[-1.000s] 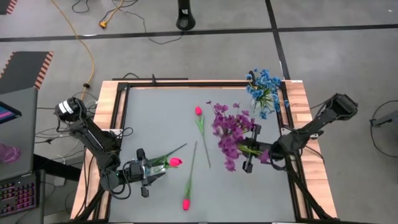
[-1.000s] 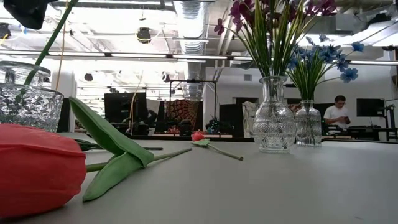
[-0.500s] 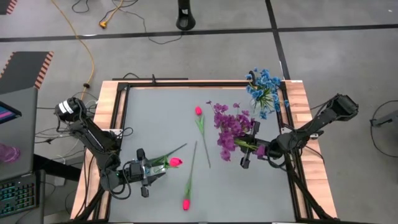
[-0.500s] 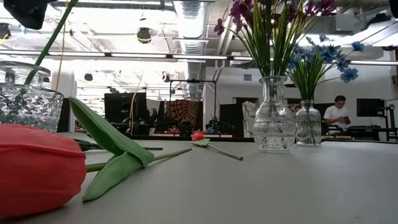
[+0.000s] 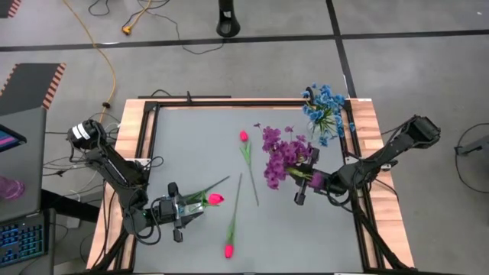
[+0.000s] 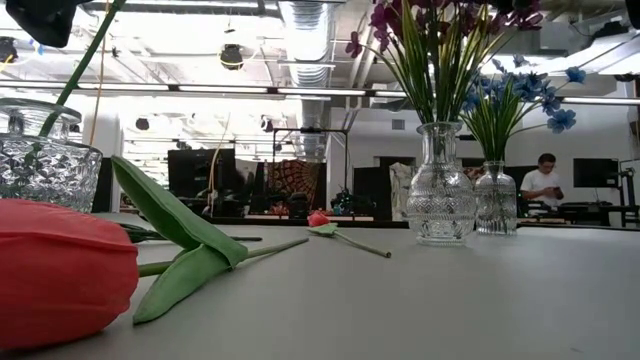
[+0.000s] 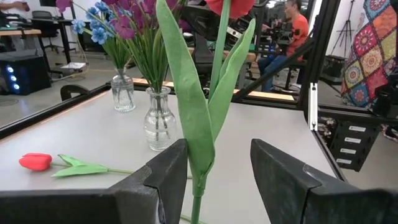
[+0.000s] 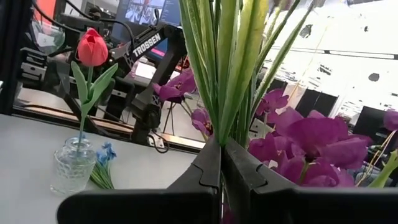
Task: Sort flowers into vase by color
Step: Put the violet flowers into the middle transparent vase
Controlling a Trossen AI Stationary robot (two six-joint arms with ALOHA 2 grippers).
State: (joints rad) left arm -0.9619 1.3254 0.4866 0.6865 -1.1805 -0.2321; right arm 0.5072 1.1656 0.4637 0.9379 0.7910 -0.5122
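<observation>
Tulips lie loose on the grey table [image 5: 191,145]: one pink-red bud [image 5: 244,136] near the middle toward the far edge, another [image 5: 228,250] near the front edge, their thin stems running between. The left gripper [image 5: 182,211] sits at the table's front left, over a glass vase [image 6: 40,160], its fingers [image 7: 163,174] spread with a gap on each side of the upright stem and leaves of a third tulip [image 5: 215,198]; they do not clamp it. In the right wrist view this tulip stands in that vase [image 8: 73,165], with a small blue sprig [image 8: 102,168] lying beside it. The right gripper [image 5: 304,180] is pinched shut on the green stems of a purple bunch [image 5: 280,156], held above the vase of purple flowers [image 6: 441,190]. Just beyond it, at the far right corner, stands the vase of blue flowers [image 6: 496,200]. A person [image 6: 545,180] sits in the room behind
</observation>
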